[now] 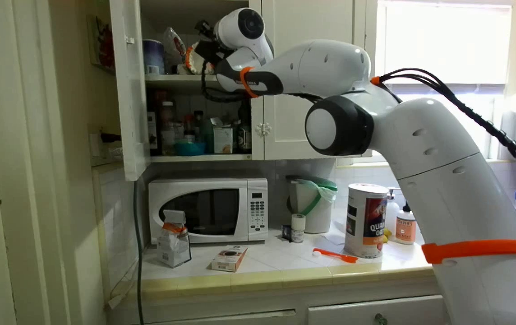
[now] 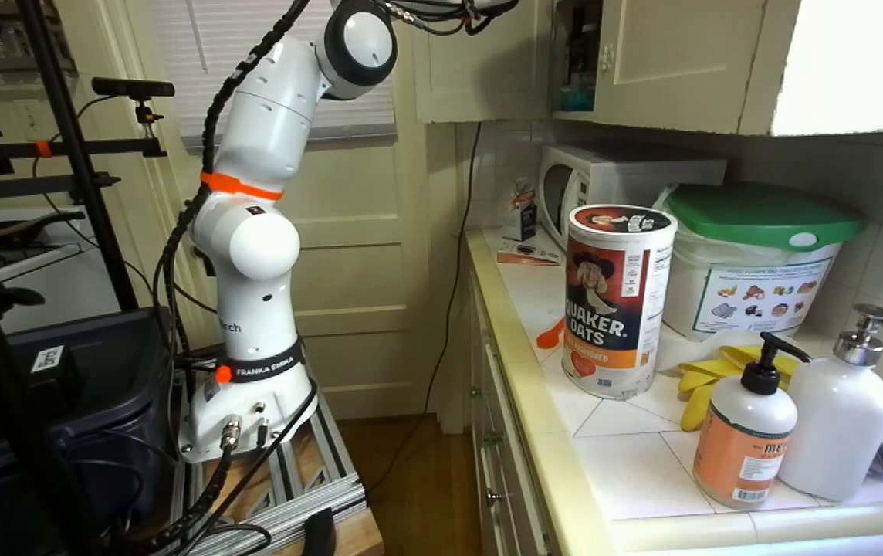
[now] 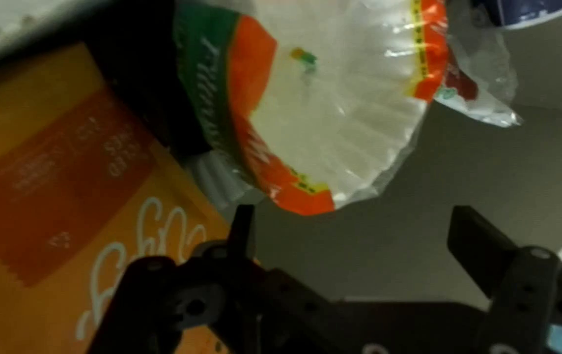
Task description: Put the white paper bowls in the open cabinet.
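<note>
Here, white paper bowls [image 3: 340, 98] stand facing the gripper [image 3: 352, 214].

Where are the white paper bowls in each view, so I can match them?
In an exterior view: white paper bowls, left of centre near the top, inside the open cabinet, partly hidden.
In an exterior view with the robot's base: not visible.
Wrist view: top centre, above the open gripper.
Landmark shared by views showing them: dark blue canister, left of them in an exterior view, top-right corner in the wrist view.
</note>
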### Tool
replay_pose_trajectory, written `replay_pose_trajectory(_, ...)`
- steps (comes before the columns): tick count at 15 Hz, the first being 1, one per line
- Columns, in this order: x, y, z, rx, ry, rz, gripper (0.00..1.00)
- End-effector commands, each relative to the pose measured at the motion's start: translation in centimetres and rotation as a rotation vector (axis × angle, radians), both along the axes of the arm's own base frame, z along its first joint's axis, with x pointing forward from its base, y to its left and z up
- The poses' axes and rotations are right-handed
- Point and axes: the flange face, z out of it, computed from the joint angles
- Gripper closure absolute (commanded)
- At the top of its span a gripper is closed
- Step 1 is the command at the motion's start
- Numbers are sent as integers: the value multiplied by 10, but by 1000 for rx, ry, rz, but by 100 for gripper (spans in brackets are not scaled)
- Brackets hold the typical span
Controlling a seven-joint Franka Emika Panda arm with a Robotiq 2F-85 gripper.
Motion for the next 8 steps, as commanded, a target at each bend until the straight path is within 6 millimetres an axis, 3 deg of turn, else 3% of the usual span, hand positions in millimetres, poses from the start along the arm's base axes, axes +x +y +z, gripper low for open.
replay_pose_trajectory(1, -10, 14, 6, -76, -169, 65, 1)
replay_pose_trajectory(2, -15, 18, 6, -106, -209, 92, 25)
replay_pose_trajectory(4, -22, 23, 4, -148, -284, 142, 30)
replay_pose_trajectory(8, -17, 22, 2, -174, -245, 109, 63)
